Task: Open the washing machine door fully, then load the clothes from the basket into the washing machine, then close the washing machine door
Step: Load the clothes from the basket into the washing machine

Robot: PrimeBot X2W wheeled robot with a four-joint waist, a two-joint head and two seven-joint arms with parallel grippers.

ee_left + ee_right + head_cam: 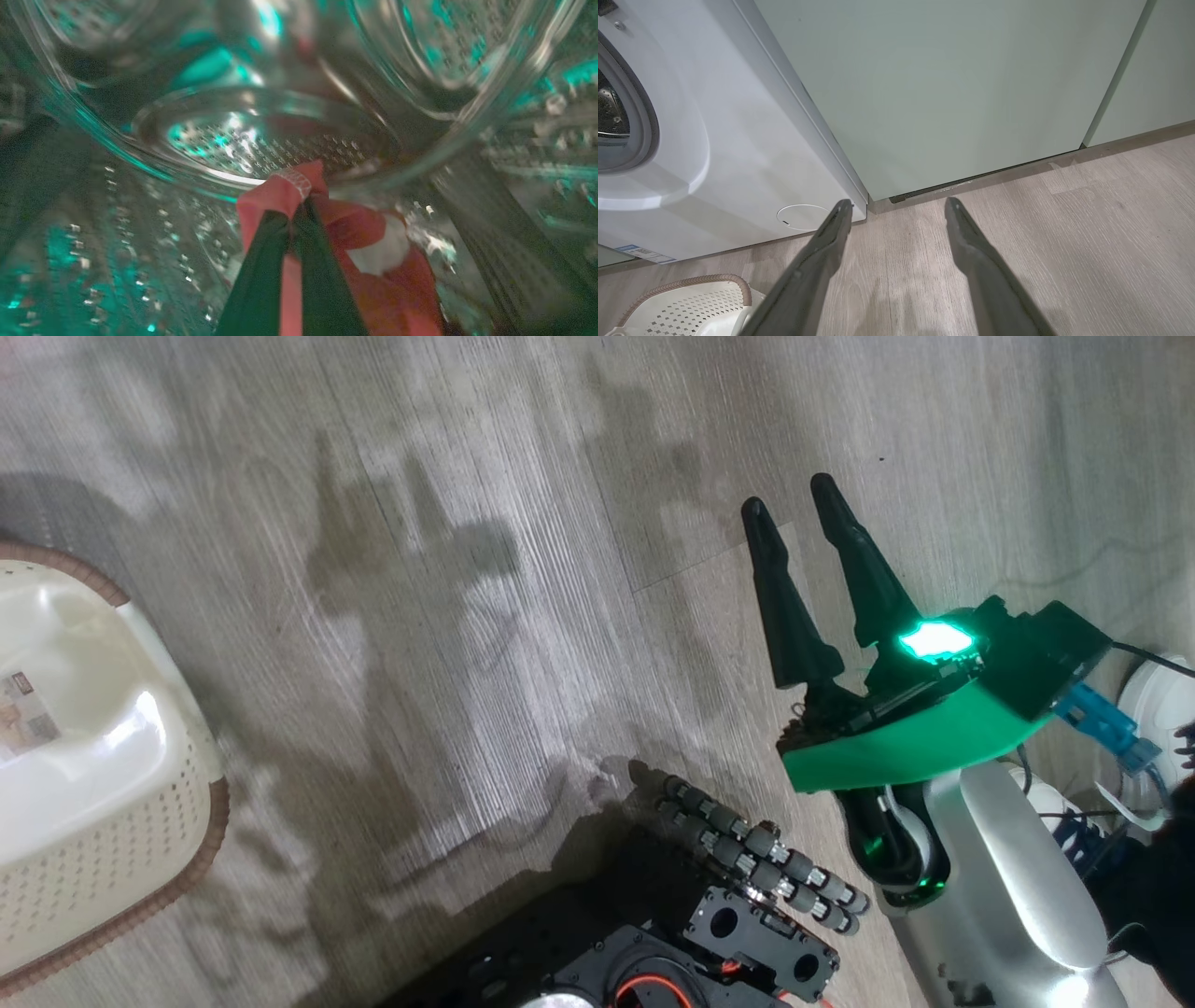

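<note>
Reaching into the steel drum of the washing machine, the left tool has its two dark fingers pinched together on the clothes. The red garment with white bands is bunched over the fingertips and drapes down around them against the perforated drum wall, lit by a green glow. Outside the washing machine, the right tool is spread wide and holds nothing. It is poised over the wood-look floor with its fingers aimed at the foot of the washing machine, where the white casing meets a pale green cabinet. A round white flap sits low on the front of the washing machine, just beside one fingertip in the right wrist view, and a blue sticker marks the bottom edge of the casing. The grey gasket rings the opening of the washing machine. The basket, cream and perforated with a brown woven rim, stands on the floor in front of the washing machine, a label showing inside it.
</note>
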